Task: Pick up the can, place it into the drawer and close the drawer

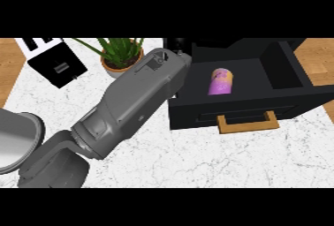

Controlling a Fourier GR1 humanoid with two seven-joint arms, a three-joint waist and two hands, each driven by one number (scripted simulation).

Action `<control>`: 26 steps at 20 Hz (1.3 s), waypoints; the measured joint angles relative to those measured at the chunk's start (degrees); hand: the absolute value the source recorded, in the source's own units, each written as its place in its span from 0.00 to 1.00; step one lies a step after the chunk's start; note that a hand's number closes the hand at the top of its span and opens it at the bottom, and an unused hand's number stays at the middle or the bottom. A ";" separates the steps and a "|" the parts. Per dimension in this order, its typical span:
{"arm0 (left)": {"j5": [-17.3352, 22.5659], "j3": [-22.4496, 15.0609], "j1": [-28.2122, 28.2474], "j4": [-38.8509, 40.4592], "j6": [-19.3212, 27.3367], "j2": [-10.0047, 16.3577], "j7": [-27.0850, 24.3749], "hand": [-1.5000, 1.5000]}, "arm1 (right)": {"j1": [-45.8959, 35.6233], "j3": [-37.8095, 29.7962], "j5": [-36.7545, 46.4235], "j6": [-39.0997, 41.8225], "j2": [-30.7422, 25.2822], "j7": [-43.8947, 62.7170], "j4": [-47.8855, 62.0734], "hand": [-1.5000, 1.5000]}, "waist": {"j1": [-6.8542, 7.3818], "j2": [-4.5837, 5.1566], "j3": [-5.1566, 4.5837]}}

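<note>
Head view: the can is lying inside the open drawer, right of the left hand; I cannot tell the hand's pose.

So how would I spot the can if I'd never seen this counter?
Find the black drawer standing open at the right of the white marble counter. The can lies inside it, the only purple and yellow thing among black walls.

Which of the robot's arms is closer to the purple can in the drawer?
Left. The left arm comes in from the lower left and ends just left of the can, beside the open drawer. The right arm is out of view.
</note>
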 measured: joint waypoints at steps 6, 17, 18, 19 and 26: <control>3.03 -1.81 0.98 -0.76 1.74 0.00 -2.64 0.00 | -0.57 0.87 0.35 -0.60 0.82 0.47 -0.88 0.00 | -0.58 0.11 0.00; 6.94 -1.95 0.41 -1.86 2.06 0.00 -7.25 0.00 | -3.32 0.75 11.79 4.72 -1.64 -9.56 -4.67 0.00 | 0.30 0.02 -0.01; 7.20 -2.00 0.35 -2.08 1.88 0.00 -7.62 0.00 | -3.90 1.09 12.96 4.98 -1.94 -10.30 -5.01 0.00 | 0.53 0.00 -0.02; 7.31 -1.97 -0.15 -1.92 1.97 0.00 -7.91 0.00 | -4.60 1.82 14.58 4.94 -1.91 -10.81 -5.38 0.00 | 0.81 -0.01 -0.03; 8.42 -2.21 -0.73 -2.96 2.57 0.00 -10.03 0.00 | -11.14 9.70 32.51 3.83 -2.22 -13.19 -6.89 0.00 | 2.90 -0.09 -0.06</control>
